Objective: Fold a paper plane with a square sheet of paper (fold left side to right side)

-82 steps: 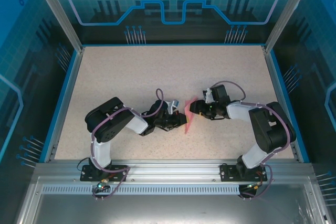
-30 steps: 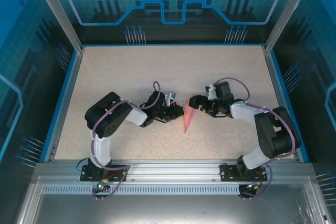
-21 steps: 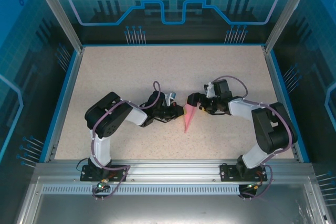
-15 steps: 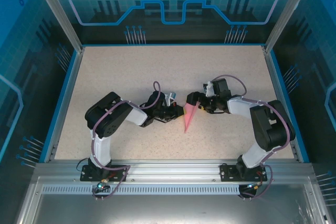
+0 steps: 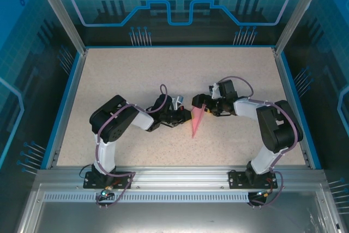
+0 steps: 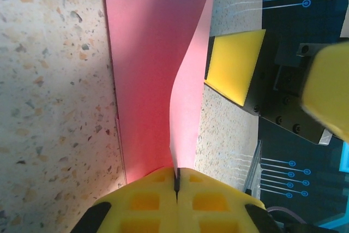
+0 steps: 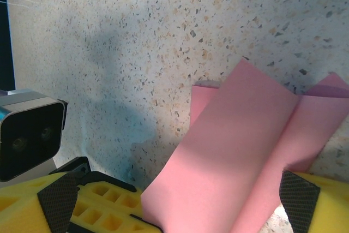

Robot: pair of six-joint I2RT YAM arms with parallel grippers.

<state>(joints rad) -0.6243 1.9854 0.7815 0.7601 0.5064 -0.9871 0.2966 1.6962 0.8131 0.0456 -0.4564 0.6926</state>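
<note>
The pink sheet of paper (image 5: 196, 124) lies mid-table, folded into a slim pointed dart like a paper plane, tip toward the near edge. In the left wrist view one flap of the paper (image 6: 144, 80) curls upright off the tabletop. My left gripper (image 6: 177, 181) is shut on that flap's lower edge, and it meets the dart from the left (image 5: 187, 115). My right gripper (image 5: 199, 103) stands open at the dart's wide far end. In the right wrist view the raised paper (image 7: 245, 151) sits between its spread fingers (image 7: 212, 208), and whether they touch it I cannot tell.
The speckled beige tabletop (image 5: 136, 75) has a blue rim with dark, blue-patterned walls around it. One yellow pad of the right gripper (image 6: 234, 66) hangs just right of the raised flap. The left wrist camera housing (image 7: 30, 135) is close by at the left.
The right gripper has slid slightly farther back to the dart's wide end, its jaws spread wide. The left gripper has stayed shut on the flap.
</note>
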